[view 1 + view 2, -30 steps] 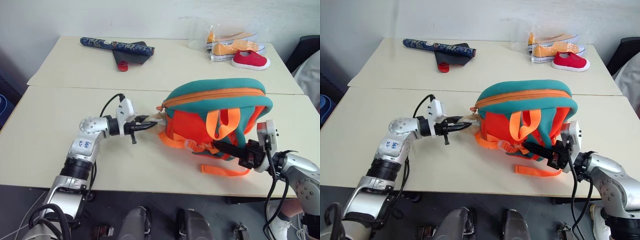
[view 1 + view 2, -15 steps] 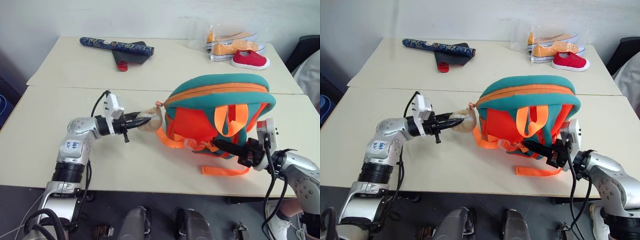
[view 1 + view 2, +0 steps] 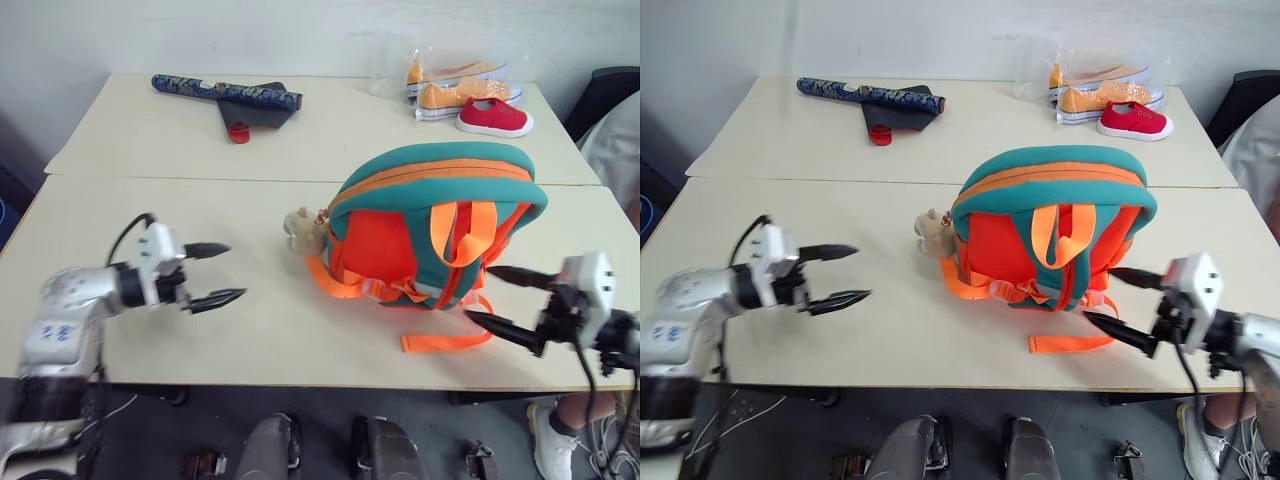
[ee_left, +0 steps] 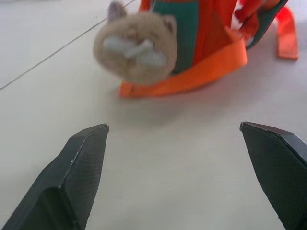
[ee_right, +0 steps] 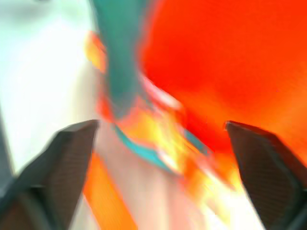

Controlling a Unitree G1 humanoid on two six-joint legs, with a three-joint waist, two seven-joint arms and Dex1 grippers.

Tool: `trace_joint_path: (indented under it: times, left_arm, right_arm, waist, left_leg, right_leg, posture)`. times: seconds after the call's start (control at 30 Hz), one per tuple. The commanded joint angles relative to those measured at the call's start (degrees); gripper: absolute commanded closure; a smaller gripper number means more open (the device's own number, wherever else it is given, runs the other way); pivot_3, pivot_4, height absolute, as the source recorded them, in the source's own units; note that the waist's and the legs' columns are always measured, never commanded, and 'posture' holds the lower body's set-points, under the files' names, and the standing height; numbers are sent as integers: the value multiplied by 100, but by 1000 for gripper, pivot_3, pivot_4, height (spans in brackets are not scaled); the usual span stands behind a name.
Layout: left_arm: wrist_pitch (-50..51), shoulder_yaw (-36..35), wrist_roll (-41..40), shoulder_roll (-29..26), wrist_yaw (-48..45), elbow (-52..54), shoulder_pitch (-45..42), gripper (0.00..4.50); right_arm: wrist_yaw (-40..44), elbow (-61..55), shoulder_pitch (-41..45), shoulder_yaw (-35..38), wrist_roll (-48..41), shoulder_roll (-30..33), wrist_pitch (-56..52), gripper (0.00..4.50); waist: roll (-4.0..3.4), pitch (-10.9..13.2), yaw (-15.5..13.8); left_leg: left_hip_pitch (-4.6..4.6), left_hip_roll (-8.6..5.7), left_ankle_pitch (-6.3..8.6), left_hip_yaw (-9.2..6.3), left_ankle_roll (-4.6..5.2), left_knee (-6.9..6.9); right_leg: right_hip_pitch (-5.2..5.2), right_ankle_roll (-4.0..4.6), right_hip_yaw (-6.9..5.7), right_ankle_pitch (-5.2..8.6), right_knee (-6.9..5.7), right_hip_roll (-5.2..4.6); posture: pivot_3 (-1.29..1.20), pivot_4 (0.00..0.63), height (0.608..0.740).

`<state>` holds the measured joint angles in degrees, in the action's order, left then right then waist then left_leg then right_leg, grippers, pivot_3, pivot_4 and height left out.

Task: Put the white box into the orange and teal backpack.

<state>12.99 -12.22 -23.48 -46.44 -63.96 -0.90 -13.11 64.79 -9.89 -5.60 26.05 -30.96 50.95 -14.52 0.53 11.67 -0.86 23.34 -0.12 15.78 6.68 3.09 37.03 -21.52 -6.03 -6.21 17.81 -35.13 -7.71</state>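
Observation:
The orange and teal backpack (image 3: 430, 215) stands upright on the near table, its straps facing me and its zipper looking closed. Its tan plush charm (image 3: 300, 228) hangs by its left side, and shows close up in the left wrist view (image 4: 136, 45). My left gripper (image 3: 232, 270) is open and empty, well to the left of the charm. Just right of the backpack's lower corner, my right gripper (image 3: 478, 293) is open too, holding nothing. The white box is out of view.
A loose orange strap (image 3: 445, 342) trails toward the front edge. On the far table sit a clear bag of orange shoes (image 3: 460, 85), a red shoe (image 3: 495, 117), a dark patterned roll (image 3: 225, 92) and a red cap (image 3: 237, 131). A seam (image 3: 180, 179) joins the tables.
Both grippers have opened and drawn away from the backpack. The left let go of the plush charm and moved left; the right released the strap area and moved right.

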Motion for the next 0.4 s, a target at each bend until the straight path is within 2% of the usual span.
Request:
trace_joint_path:
  times: [0.03, 0.1, 0.2, 0.4]
  left_arm:
    - [-292, -613, 8, -180, 33, 460, 759, 0]
    - [-400, -747, 91, -193, 127, 654, 1201, 0]
    - [-567, -845, 228, -137, 295, 862, 1707, 0]
    - [-680, -874, 225, -106, 422, 1180, 2068, 0]
  right_arm:
    - [429, 1180, 6, 304, 704, 177, 1623, 21]
    - [820, 1863, 183, 203, 826, 281, 2255, 21]
    - [1095, 2560, 606, 74, 784, 300, 2547, 21]
    - [1202, 3069, 953, -235, 1008, 197, 3153, 21]
  waist:
    - [1, -1, 11]
    - [-3, 0, 32]
    - [-11, 4, 66]
    - [-16, 2, 102]
  left_leg:
    - [-4, 1, 2, 1, -2, -2]
    - [-7, 2, 3, 3, -4, -7]
    - [-6, 5, 1, 4, -9, -12]
    - [-7, 14, -1, 4, -18, -19]
  right_leg:
    - [2, 0, 1, 0, 4, 0]
    - [3, 0, 2, 0, 10, -3]
    - [-2, 0, 2, 0, 10, -4]
    - [-7, 6, -5, 3, 9, -3]
  posture:
    - [0, 150, 740]
    - [0, 150, 740]
    - [0, 150, 740]
    - [0, 150, 740]
